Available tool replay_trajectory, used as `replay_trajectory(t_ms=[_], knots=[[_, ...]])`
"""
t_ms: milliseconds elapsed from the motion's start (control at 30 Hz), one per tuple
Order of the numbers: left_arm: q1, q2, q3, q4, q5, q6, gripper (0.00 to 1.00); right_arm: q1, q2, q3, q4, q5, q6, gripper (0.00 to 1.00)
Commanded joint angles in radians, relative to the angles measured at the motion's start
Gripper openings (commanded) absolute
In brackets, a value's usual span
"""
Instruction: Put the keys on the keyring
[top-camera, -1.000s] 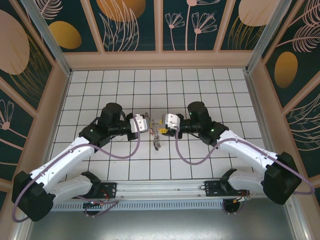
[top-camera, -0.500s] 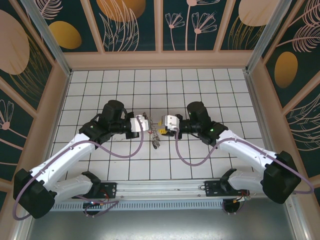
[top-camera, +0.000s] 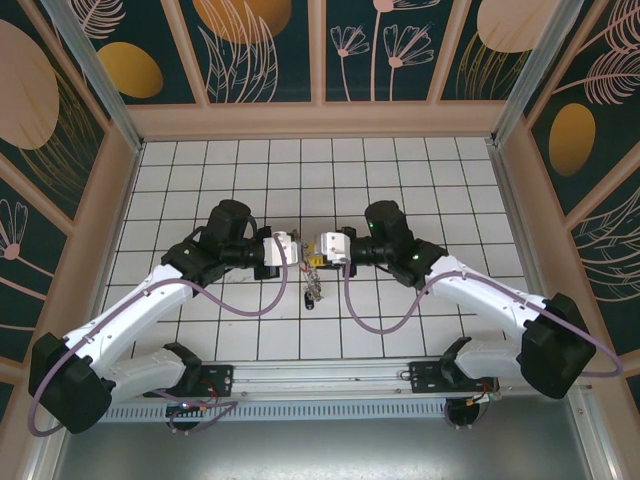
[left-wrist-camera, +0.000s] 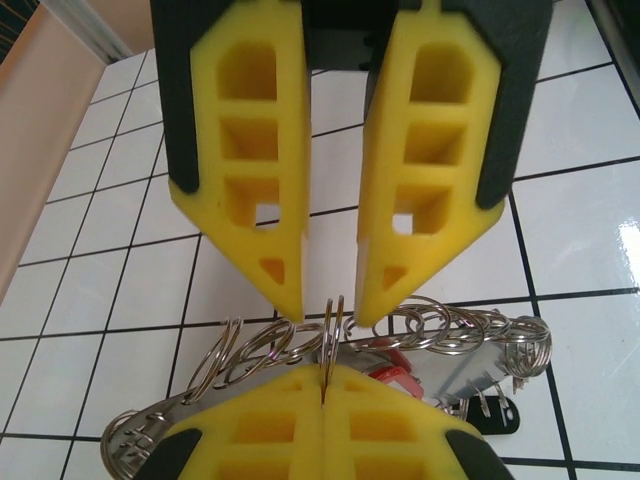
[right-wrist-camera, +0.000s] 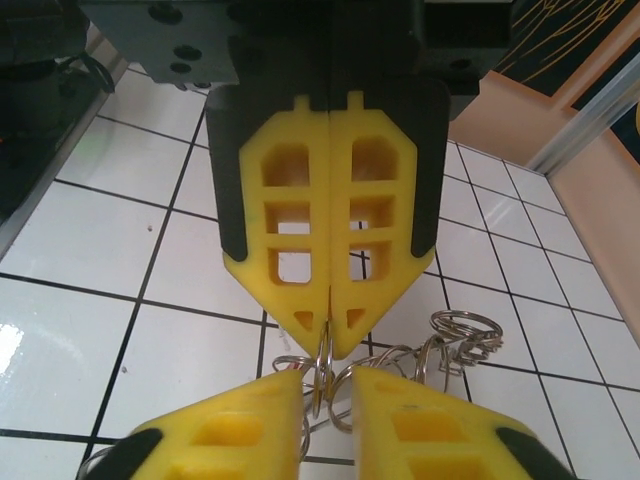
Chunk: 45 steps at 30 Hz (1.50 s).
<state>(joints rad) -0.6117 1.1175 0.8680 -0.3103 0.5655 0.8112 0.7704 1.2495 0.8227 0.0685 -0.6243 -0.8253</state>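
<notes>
Left wrist: left fingers (left-wrist-camera: 250, 200) apart, straddling a thin keyring (left-wrist-camera: 333, 322) loop; right fingers (left-wrist-camera: 265, 430) clamp it. Keys (left-wrist-camera: 470, 372) largely hidden behind them.

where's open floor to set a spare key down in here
Bare tiles run along the back wall and into both far corners. It is crowded at centre, where the left claw and right claw meet at the keyring.

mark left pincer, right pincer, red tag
left pincer (left-wrist-camera: 328, 315), left wrist view, between its fingertips
right pincer (right-wrist-camera: 328, 345), right wrist view, between its shut fingertips
red tag (left-wrist-camera: 395, 365), left wrist view, its visible edge
</notes>
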Motion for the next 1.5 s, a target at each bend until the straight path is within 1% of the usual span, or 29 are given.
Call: replay_trajectory(t_ms=[0, 100, 133, 167, 200, 300, 333, 367, 400, 467, 600, 700, 867, 967, 1067, 1267, 1467], knots=[[-0.005, -0.002, 0.029, 0.043, 0.061, 0.009, 0.0, 0.013, 0.029, 0.05, -0.035, 0.01, -0.039, 0.15], [-0.005, -0.001, 0.029, 0.043, 0.069, 0.013, 0.0, 0.02, 0.043, 0.061, -0.046, 0.031, -0.052, 0.14], [-0.006, -0.001, 0.029, 0.043, 0.067, 0.014, 0.0, 0.02, 0.044, 0.062, -0.047, 0.031, -0.054, 0.1], [-0.005, 0.001, 0.029, 0.043, 0.068, 0.015, 0.0, 0.02, 0.045, 0.063, -0.046, 0.028, -0.054, 0.02], [-0.005, 0.001, 0.029, 0.043, 0.07, 0.016, 0.0, 0.02, 0.044, 0.063, -0.04, 0.028, -0.051, 0.0], [-0.005, -0.013, 0.017, 0.072, 0.081, 0.002, 0.0, 0.018, 0.031, 0.04, 0.007, 0.006, -0.02, 0.0], [-0.005, -0.025, 0.002, 0.099, 0.084, -0.009, 0.05, 0.013, 0.021, 0.023, 0.04, -0.012, 0.0, 0.0], [-0.005, -0.043, -0.021, 0.139, 0.085, -0.031, 0.15, 0.007, 0.005, -0.004, 0.094, -0.038, 0.032, 0.0], [-0.005, -0.065, -0.047, 0.185, 0.087, -0.056, 0.21, 0.0, -0.012, -0.031, 0.157, -0.065, 0.074, 0.0], [-0.005, -0.098, -0.091, 0.26, 0.087, -0.107, 0.25, -0.018, -0.039, -0.079, 0.265, -0.113, 0.154, 0.0], [-0.004, -0.11, -0.106, 0.277, 0.105, -0.148, 0.25, -0.035, -0.074, -0.142, 0.436, -0.173, 0.277, 0.0], [-0.003, -0.098, -0.1, 0.276, 0.105, -0.166, 0.24, -0.037, -0.079, -0.159, 0.494, -0.205, 0.323, 0.0], [-0.002, -0.076, -0.09, 0.278, 0.103, -0.177, 0.22, -0.048, -0.086, -0.189, 0.583, -0.222, 0.39, 0.0], [0.0, -0.075, -0.093, 0.285, 0.129, -0.18, 0.21, -0.057, -0.088, -0.2, 0.62, -0.226, 0.423, 0.0], [0.004, -0.079, -0.105, 0.3, 0.167, -0.195, 0.21, -0.062, -0.093, -0.205, 0.639, -0.228, 0.441, 0.0], [0.016, -0.097, -0.12, 0.3, 0.212, -0.209, 0.26, -0.068, -0.1, -0.208, 0.638, -0.221, 0.444, 0.0], [0.046, -0.162, -0.142, 0.287, 0.225, -0.225, 0.29, -0.071, -0.104, -0.201, 0.588, -0.21, 0.409, 0.0]])
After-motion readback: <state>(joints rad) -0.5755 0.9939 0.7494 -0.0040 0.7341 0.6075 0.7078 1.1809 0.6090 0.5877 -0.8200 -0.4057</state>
